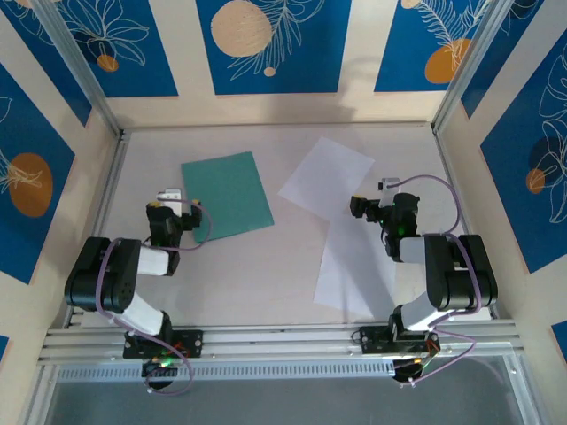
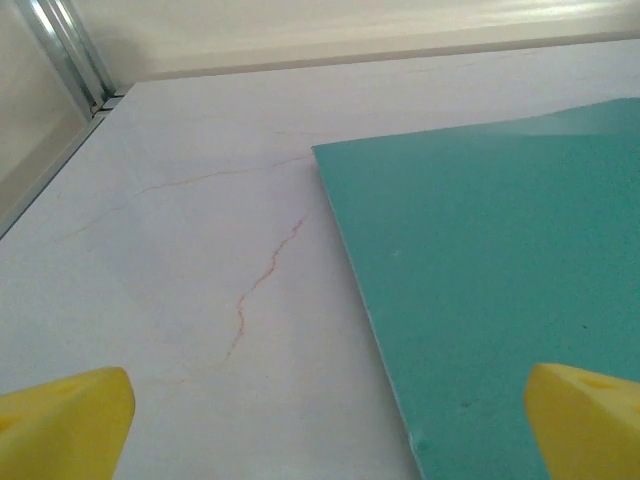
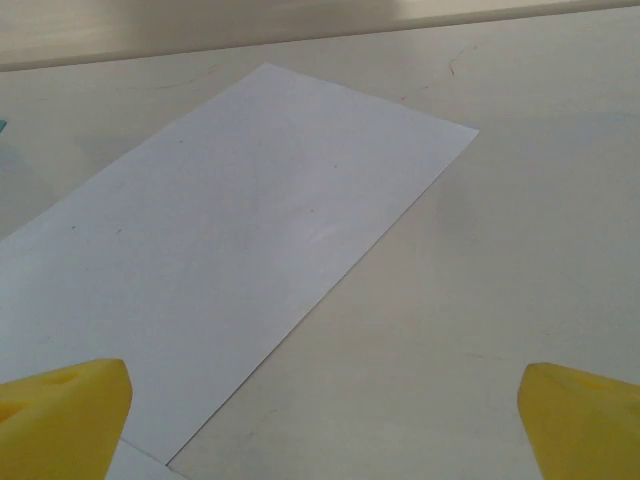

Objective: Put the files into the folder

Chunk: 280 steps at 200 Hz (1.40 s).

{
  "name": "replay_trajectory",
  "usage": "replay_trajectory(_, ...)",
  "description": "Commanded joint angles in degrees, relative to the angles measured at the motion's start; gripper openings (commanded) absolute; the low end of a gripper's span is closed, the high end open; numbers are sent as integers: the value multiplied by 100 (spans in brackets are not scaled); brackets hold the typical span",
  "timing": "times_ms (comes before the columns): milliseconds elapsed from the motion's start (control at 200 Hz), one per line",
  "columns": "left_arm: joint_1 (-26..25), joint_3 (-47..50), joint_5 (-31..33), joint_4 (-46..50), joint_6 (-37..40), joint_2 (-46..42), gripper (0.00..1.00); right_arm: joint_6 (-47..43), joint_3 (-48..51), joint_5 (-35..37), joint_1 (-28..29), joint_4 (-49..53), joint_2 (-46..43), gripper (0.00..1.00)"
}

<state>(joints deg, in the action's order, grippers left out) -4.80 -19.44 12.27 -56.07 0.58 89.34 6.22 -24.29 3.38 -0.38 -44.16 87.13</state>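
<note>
One teal-green folder lies flat on the pale table, at about 10 o'clock from the tabletop's centre. There are two files, both plain white sheets. The far file sits tilted at 1 o'clock and the near file at 4 o'clock, with their edges meeting.

The left gripper has its yellow fingertips spread wide and holds nothing. From its wrist view the folder lies at 1 o'clock, just ahead.

The right gripper is also spread wide and holds nothing. The far file stretches away from it towards 11 o'clock.

Blue wall panels around the table carry white leaf drawings and orange discs.
</note>
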Motion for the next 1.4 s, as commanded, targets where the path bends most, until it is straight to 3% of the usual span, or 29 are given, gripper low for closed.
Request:
replay_trajectory(0, -39, -68, 65, -20, 39, 22, 100, -86, 15, -10, 20, -165, 14, 99)
replay_trajectory(765, -31, -36, 71, -74, 38, 14, 100, -73, 42, -12, 12, -187, 0, 99)
replay_trajectory(890, -46, 428, 44, -418, 66, -587, 100, 2, 138, 75, -6, -186, -240, 99)
replay_trajectory(1065, -54, 99, 369, 1759, -164, -2266, 100, 284, -168, 155, -65, 1286, -1201, 99)
replay_trajectory(1190, -129, -584, 679, 3532, -1201, -3207, 100, 858, -638, -176, -76, 2376, -1735, 99)
replay_trajectory(1395, -650, -1650, -307, 4577, -1871, -3199, 100, 2388, -1506, -1162, -2, 3644, -2017, 99)
